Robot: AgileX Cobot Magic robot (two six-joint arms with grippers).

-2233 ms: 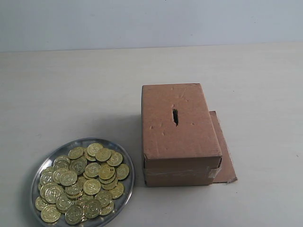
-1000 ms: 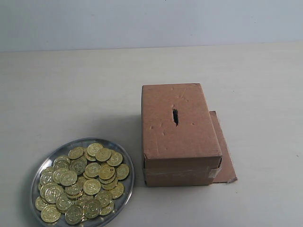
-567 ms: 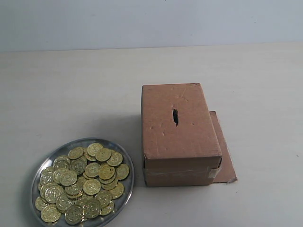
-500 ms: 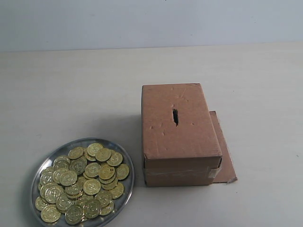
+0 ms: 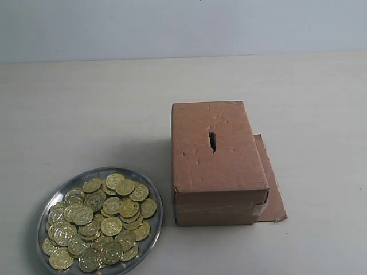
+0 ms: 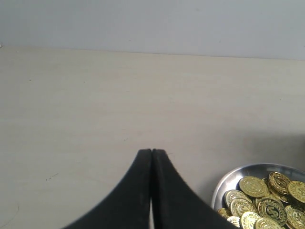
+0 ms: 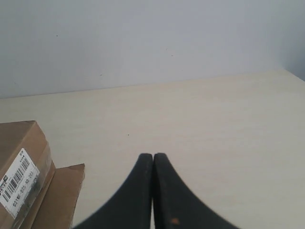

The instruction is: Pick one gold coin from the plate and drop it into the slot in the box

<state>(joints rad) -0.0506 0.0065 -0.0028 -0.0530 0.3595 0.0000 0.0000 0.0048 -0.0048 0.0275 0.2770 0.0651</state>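
Nothing is changing since the earlier frames. Every gold coin (image 5: 111, 226) is lying heaped on the plate (image 5: 100, 172) toward the counter's (image 5: 86, 103) near-left corner. The box (image 5: 229, 166), slot (image 5: 212, 141) facing up, is sitting mid-counter toward the near edge. The left claw (image 6: 151, 151) and right claw (image 7: 153, 155) are staying pressed together, gripping nothing.

change | none visible — plate (image 5: 103, 169), gold coins (image 5: 100, 220), box (image 5: 218, 154) unmoved

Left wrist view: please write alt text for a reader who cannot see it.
The left gripper, shut and empty, hovers over a pale table. Near it, partly cut off by the picture's edge, a silver plate holds gold coins.
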